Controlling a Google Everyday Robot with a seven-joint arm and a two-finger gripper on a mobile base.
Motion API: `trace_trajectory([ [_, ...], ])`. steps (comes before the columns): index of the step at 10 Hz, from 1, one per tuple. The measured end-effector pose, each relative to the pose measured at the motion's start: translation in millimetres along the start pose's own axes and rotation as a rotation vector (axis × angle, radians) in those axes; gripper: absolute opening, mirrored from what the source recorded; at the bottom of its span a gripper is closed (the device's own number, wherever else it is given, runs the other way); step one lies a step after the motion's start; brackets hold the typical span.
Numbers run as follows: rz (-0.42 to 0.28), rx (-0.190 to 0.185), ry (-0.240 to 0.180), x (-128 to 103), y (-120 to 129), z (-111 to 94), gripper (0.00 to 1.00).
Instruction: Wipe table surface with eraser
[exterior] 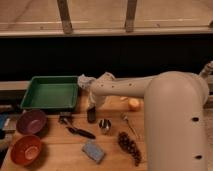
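Bench (60, 152): light wood planks, matt, seams showing. You have the claw (91, 107) down at the bench, just right of the tray, closed on the eraser (91, 116), which is flat black with no shine. Tray (52, 106): green plastic, smooth, slight sheen. Arm (170, 115) shell: off-white, smooth, satin. Purple bowl (31, 121) and red bowl (25, 148): glossy. Sponge (93, 150): blue-grey, dull, rough-looking. Small cup (104, 125): bright metal glint.
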Motion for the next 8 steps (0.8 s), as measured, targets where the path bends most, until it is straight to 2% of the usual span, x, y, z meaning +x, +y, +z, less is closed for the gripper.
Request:
trace_trajectory([
  [2,-0.005,0.007,0.009,-0.4,1.8,0.8,0.06],
  [6,0.009,0.134,0.083,-25.9,-33.1,19.2,0.06],
  [8,0.036,0.180,0.114,-33.0,-51.5,27.0,0.06],
])
